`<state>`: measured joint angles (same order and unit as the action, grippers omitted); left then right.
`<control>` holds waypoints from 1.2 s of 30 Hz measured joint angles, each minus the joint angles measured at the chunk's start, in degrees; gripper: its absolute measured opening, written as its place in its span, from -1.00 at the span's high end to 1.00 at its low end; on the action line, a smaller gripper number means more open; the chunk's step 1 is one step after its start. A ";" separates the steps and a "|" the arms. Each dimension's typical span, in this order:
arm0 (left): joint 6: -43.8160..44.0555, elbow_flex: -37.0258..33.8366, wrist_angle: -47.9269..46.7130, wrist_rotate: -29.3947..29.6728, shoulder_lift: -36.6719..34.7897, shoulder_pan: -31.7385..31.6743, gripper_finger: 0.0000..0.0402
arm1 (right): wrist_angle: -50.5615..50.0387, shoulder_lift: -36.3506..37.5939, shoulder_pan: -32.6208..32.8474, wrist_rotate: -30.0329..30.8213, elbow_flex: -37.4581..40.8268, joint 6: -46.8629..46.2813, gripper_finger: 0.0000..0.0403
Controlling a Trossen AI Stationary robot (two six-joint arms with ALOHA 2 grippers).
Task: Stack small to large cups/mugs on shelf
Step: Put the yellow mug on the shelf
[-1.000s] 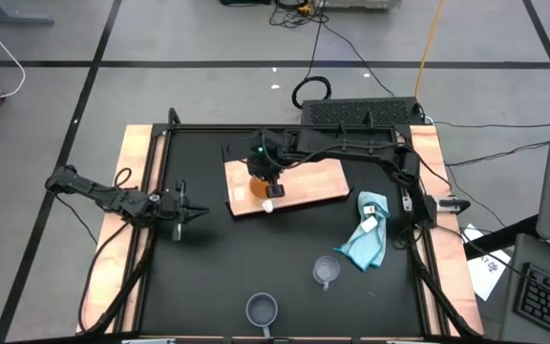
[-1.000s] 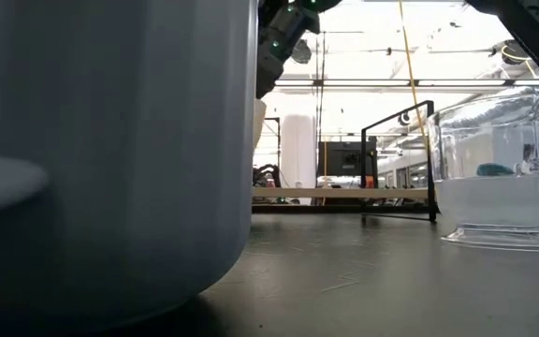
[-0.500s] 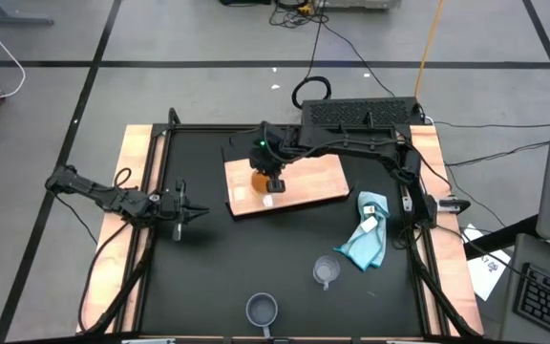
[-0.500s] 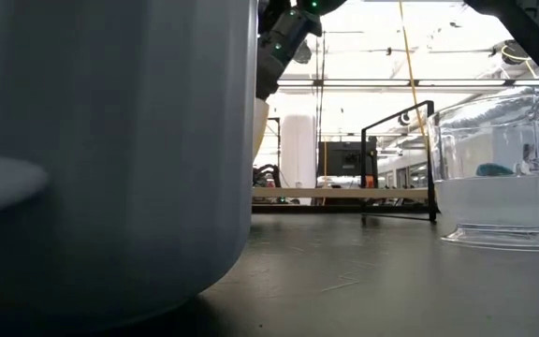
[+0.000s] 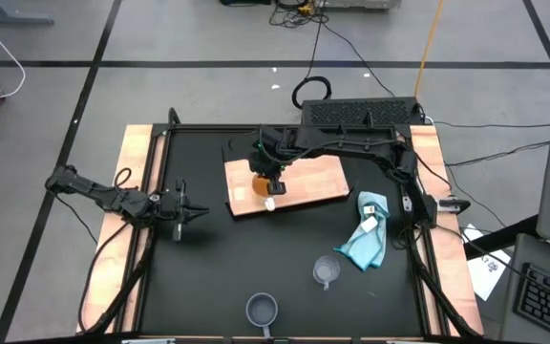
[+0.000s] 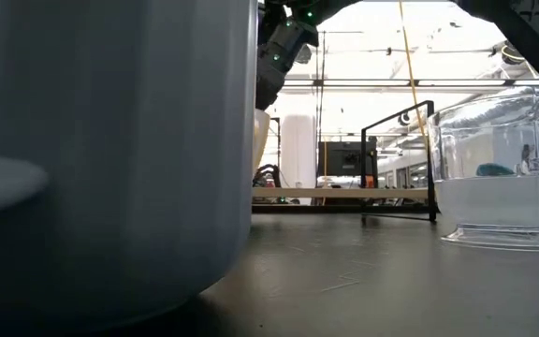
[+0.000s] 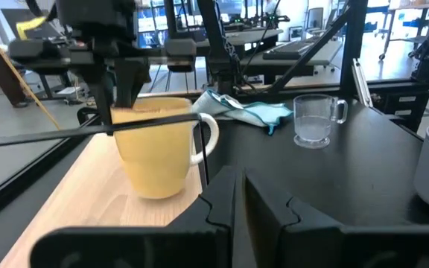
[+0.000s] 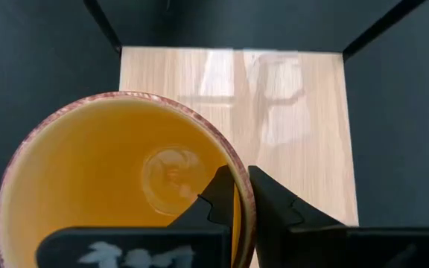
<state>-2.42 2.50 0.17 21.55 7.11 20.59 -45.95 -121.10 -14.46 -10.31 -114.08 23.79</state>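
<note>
The orange cup [image 5: 260, 183] with a white handle [image 5: 269, 204] stands upright on the light-brown wooden board [image 5: 313, 182]. It also shows in the left wrist view [image 7: 159, 152]. My right gripper [image 5: 270, 173] is above the cup, shut on its rim. My left gripper [image 5: 197, 212] is shut and empty above the black tabletop, left of the board. The clear cup [image 5: 326, 271] and the blue-grey mug [image 5: 262, 310] stand on the tabletop near its front edge. My right gripper [image 8: 240, 195] holds the orange cup by its rim [image 8: 238, 173], on the side away from the handle. One finger is inside the cup and one outside. The fingers point down from above. The cup is upright with its base on the board [image 7: 65, 216].
A light blue cloth [image 5: 366, 239] lies right of the board. The board's right half [image 8: 289, 97] is bare. In the low view the blue-grey mug [image 6: 110, 159] fills the left and the clear cup [image 6: 499, 178] stands at the right.
My right gripper has sunk a little over the board with the orange cup, and its fingers stay on the rim.
</note>
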 joint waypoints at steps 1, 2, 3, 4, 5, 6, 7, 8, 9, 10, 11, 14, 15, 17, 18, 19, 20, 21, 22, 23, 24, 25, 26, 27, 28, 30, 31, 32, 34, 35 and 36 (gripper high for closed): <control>-0.02 0.00 -0.09 0.01 0.00 -0.01 0.85 | 0.25 0.00 0.00 -0.04 0.00 0.00 0.94; 0.01 0.00 -0.08 0.02 0.00 0.00 0.85 | 0.56 0.00 0.04 -0.12 0.00 0.02 0.94; 0.02 0.00 -0.10 0.01 0.00 -0.01 0.85 | 1.11 -0.14 0.04 -0.17 -0.02 0.08 0.94; 0.03 0.00 -0.12 0.01 0.00 0.00 0.85 | 1.67 -0.25 0.04 -0.19 -0.06 0.16 0.94; 0.07 0.00 -0.10 0.01 0.00 -0.01 0.85 | 1.77 -0.40 0.04 -0.17 -0.07 0.17 0.94; 0.11 0.00 -0.14 0.01 0.00 -0.01 0.85 | 1.45 -0.68 0.04 -0.14 -0.07 0.25 0.94; 0.12 0.00 -0.19 0.01 0.00 -0.01 0.85 | 1.24 -1.12 0.04 -0.13 -0.07 0.37 0.94; 0.12 0.00 -0.31 0.01 0.00 -0.01 0.85 | 1.53 -1.26 0.02 -0.20 -0.07 0.48 0.94; 0.15 0.00 -0.37 0.01 0.00 0.00 0.85 | 1.52 -1.27 -0.01 -0.19 -0.07 0.52 0.94; 0.20 0.00 -0.40 0.02 0.00 0.01 0.85 | 1.49 -1.27 0.00 -0.11 -0.07 0.56 0.94; 0.19 0.00 -0.45 0.01 0.00 0.00 0.85 | 1.52 -1.27 0.00 -0.09 -0.07 0.65 0.94; 0.17 0.00 -0.49 0.01 0.00 0.00 0.85 | 1.63 -1.27 -0.11 -0.09 -0.07 0.72 0.94; 0.16 0.00 -0.51 0.01 0.00 0.00 0.85 | 1.66 -1.27 -0.11 -0.13 -0.07 0.70 0.94; 0.15 0.00 -0.49 0.01 0.00 0.00 0.85 | 1.79 -1.27 -0.11 -0.13 -0.07 0.72 0.94; 0.15 0.00 -0.50 0.01 0.00 0.00 0.85 | 1.86 -1.27 -0.11 -0.13 -0.07 0.72 0.94; 0.13 0.00 -0.51 0.01 0.00 -0.01 0.85 | 1.89 -1.27 -0.11 -0.11 -0.07 0.72 0.93; 0.13 0.00 -0.51 0.01 0.00 0.01 0.85 | 1.92 -1.27 -0.11 -0.11 -0.07 0.72 0.92; 0.15 0.00 -0.51 0.01 0.00 0.01 0.85 | 2.04 -1.28 -0.11 -0.13 -0.07 0.68 0.89; 0.13 0.00 -0.51 0.01 0.00 0.01 0.85 | 2.34 -1.31 -0.11 -0.16 -0.07 0.52 0.87; 0.13 0.00 -0.52 0.01 0.00 0.01 0.85 | 2.62 -1.31 -0.11 -0.25 -0.07 0.46 0.84; 0.13 0.00 -0.54 0.01 0.00 0.00 0.85 | 2.71 -1.31 -0.13 -0.34 -0.07 0.43 0.83; 0.13 0.00 -0.57 0.01 0.00 0.00 0.85 | 2.70 -1.31 -0.13 -0.37 -0.07 0.42 0.82; 0.13 0.00 -0.64 0.01 0.00 -0.01 0.85 | 2.71 -1.31 -0.11 -0.37 -0.07 0.42 0.81; 0.16 0.00 -0.73 0.01 0.00 0.01 0.85 | 2.71 -1.31 -0.11 -0.37 -0.07 0.44 0.81; 0.18 0.00 -0.85 0.01 0.00 0.00 0.85 | 2.71 -1.31 -0.11 -0.39 -0.07 0.44 0.81; 0.23 0.00 -0.95 0.01 0.00 -0.01 0.85 | 2.77 -1.31 -0.11 -0.39 -0.07 0.38 0.81; 0.45 0.00 -0.95 0.01 0.00 0.00 0.85 | 2.79 -1.31 -0.11 -0.42 -0.07 0.35 0.80; 0.63 0.00 -0.95 0.01 0.00 0.01 0.85 | 2.84 -1.31 -0.11 -0.43 -0.07 0.35 0.80; 0.87 0.00 -1.03 0.01 0.00 -0.01 0.85 | 2.92 -1.31 -0.11 -0.44 -0.07 0.34 0.80; 0.91 0.00 -1.13 0.00 0.00 0.00 0.85 | 2.93 -1.31 -0.11 -0.44 -0.07 0.32 0.79; 0.99 0.00 -1.30 0.00 0.00 0.01 0.85 | 2.93 -1.31 -0.11 -0.44 -0.07 0.33 0.79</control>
<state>-1.43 2.50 -1.13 21.55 7.11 20.60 -43.03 -122.41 -14.57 -10.75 -114.15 24.12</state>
